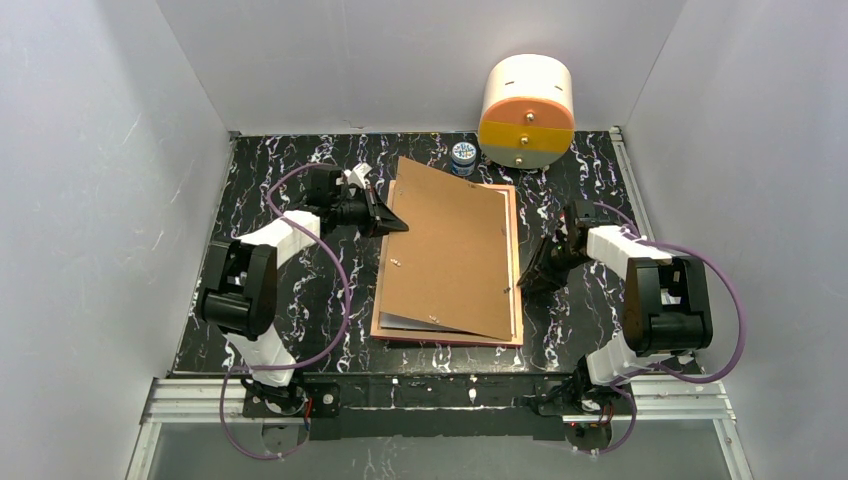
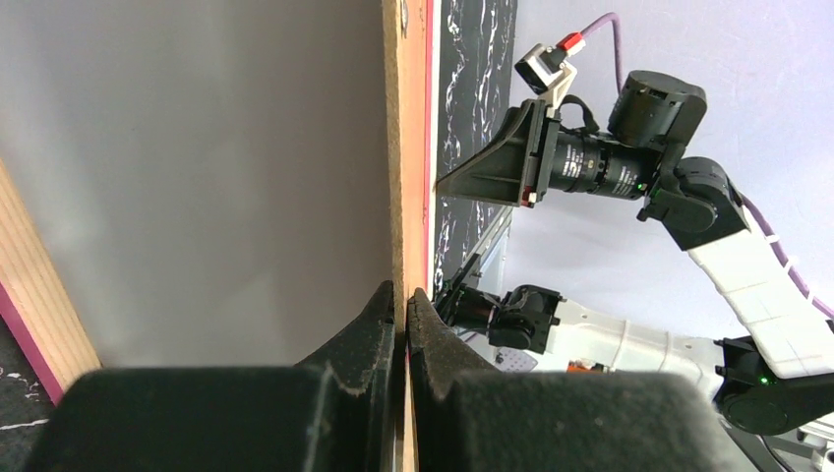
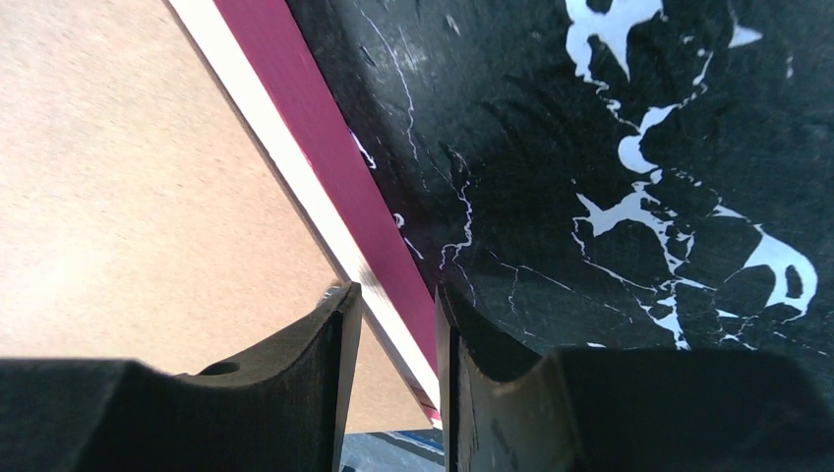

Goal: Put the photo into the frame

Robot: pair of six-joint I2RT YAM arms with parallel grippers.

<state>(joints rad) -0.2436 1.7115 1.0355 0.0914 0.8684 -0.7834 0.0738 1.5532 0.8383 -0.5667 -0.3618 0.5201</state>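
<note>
Pink-rimmed frame (image 1: 512, 262) lies back-up mid-table under the cardboard backing (image 1: 452, 245); your left gripper (image 2: 402, 305) pinches the backing's raised left edge nearly closed, right gripper (image 3: 398, 320) straddles the frame's right rim, slightly spread.

Photo (image 1: 400, 322) mostly hidden — backing board (image 1: 450, 245) covers it.

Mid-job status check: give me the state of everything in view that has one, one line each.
frame: flat on the table, back side up.
backing board: left edge held up over the frame, skewed, not seated.
photo: mostly hidden under the board, only a pale corner shows.
left gripper: shut on the backing board's edge.
right gripper: jaws slightly apart, straddling the frame's rim.
small jar: upright, lid on.
round drawer unit: drawers closed.
</note>
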